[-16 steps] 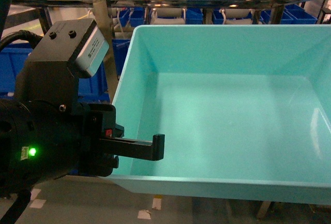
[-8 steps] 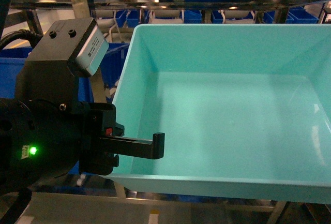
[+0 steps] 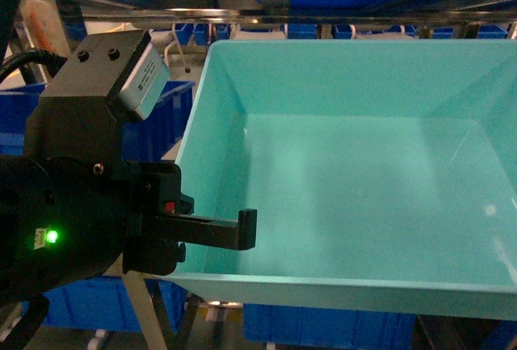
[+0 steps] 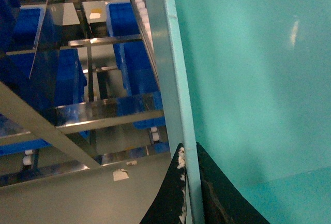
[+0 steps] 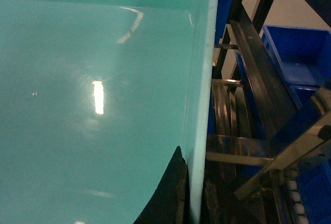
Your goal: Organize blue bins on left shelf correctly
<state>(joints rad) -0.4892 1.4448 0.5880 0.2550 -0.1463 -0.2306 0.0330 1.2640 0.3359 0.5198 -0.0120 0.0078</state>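
Observation:
A light turquoise blue bin (image 3: 363,188) fills the head view, held up in front of the steel left shelf (image 3: 242,2). My left gripper (image 3: 234,241) is shut on the bin's left wall, with one black finger inside it. The left wrist view shows the rim (image 4: 176,79) pinched by my left gripper (image 4: 189,182). In the right wrist view my right gripper (image 5: 194,193) is shut on the right wall of the bin (image 5: 103,105). The bin's plain inside holds nothing. The right gripper is out of the head view.
Dark blue bins (image 3: 323,326) sit on the rack below and behind the held tub. More dark blue bins (image 4: 134,63) lie between steel rails (image 4: 103,110) on the left. Rails (image 5: 243,146), a roller track and blue bins (image 5: 300,53) stand close on the right.
The rack has shifted in the head view: its posts slid left, and the floor below the tub gave way to dark blue bins. Tub and grippers keep their places.

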